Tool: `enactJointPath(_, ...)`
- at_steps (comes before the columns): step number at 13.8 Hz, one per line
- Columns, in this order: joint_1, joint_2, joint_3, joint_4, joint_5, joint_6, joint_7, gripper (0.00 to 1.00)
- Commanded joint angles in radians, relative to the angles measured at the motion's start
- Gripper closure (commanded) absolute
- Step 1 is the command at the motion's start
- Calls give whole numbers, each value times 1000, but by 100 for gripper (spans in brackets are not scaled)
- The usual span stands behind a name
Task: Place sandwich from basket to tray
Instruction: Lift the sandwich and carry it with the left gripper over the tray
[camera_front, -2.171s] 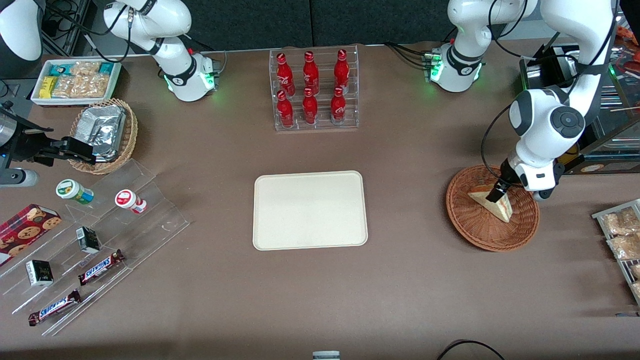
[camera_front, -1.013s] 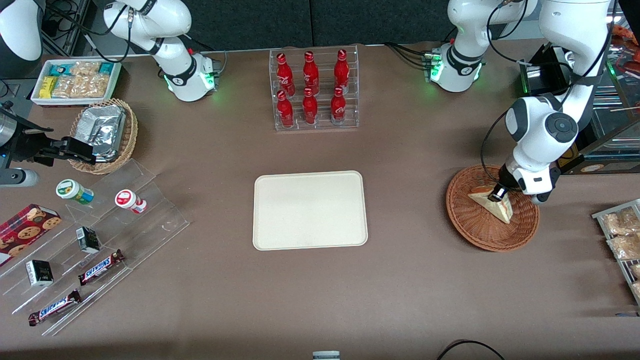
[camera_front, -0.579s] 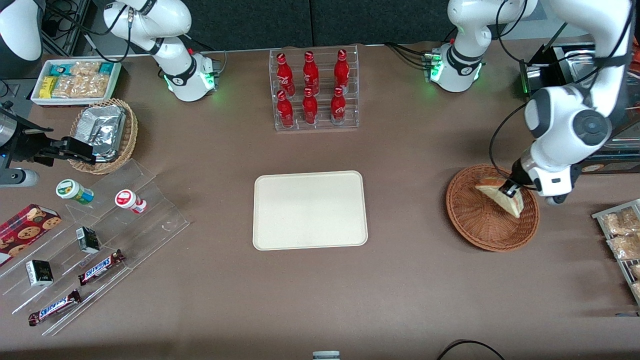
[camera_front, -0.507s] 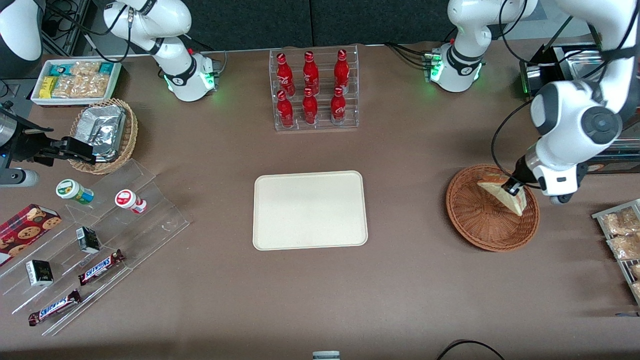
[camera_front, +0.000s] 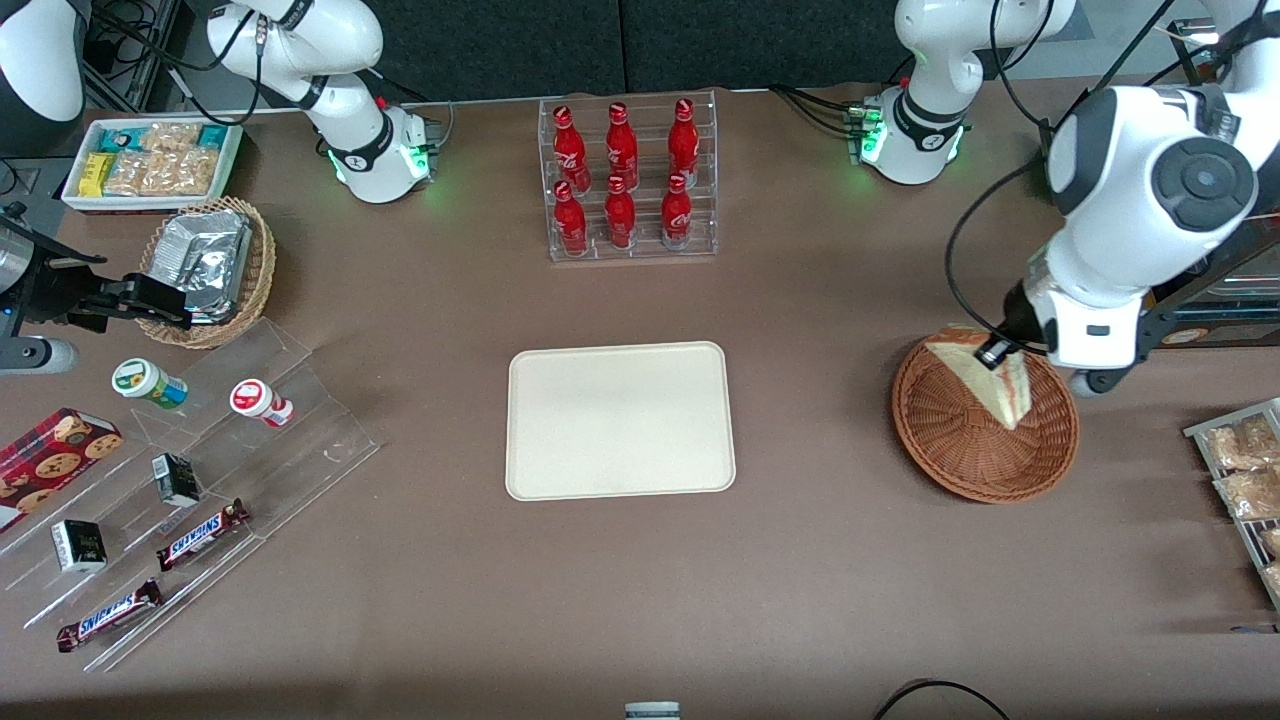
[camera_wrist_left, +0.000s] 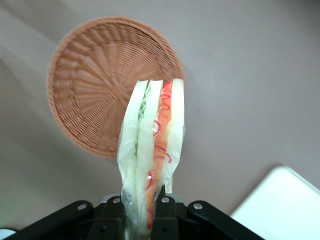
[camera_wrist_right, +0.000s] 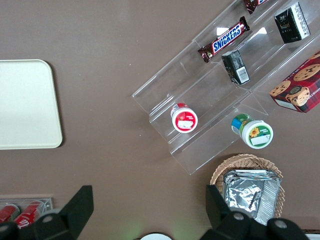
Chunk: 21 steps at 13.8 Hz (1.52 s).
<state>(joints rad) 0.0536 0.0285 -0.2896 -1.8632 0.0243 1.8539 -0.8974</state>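
The gripper (camera_front: 993, 352) pinches the sandwich (camera_front: 985, 374) by one end, holding it above the basket (camera_front: 960, 455) near the working arm's end of the counter. The slippery wrap could slide free during the carry to the tray (camera_front: 620, 420).

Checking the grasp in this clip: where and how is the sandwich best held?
By its flat bread faces near one end, from above, as now: the gripper is shut across the thin sandwich, which hangs lifted over the basket, filling edge exposed. The wedge is narrow across its faces, so the fingers span it easily.
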Motion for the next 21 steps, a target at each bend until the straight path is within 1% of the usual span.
enactJointPath(1,-3,77,-109,159,-12,-87,-9,100)
enactJointPath(3,-3,138,-198,212,0,-94,-2,100)
enactJointPath(4,-14,160,-225,229,3,-90,0,100)
enactJointPath(5,-41,200,-229,258,3,-84,0,100)
enactJointPath(6,-87,246,-229,298,23,-84,0,100)
enactJointPath(8,-183,353,-229,367,106,-81,-12,100)
enactJointPath(10,-233,454,-227,430,160,-58,-12,100)
enactJointPath(12,-274,542,-227,458,192,29,0,100)
enactJointPath(14,-329,635,-226,493,287,94,-12,100)
enactJointPath(15,-343,671,-224,502,305,103,-12,100)
enactJointPath(17,-348,712,-224,506,309,151,-15,100)
enactJointPath(18,-377,729,-221,506,312,178,-24,100)
enactJointPath(19,-408,741,-203,507,328,201,-47,100)
enactJointPath(21,-434,772,-175,507,335,235,-84,100)
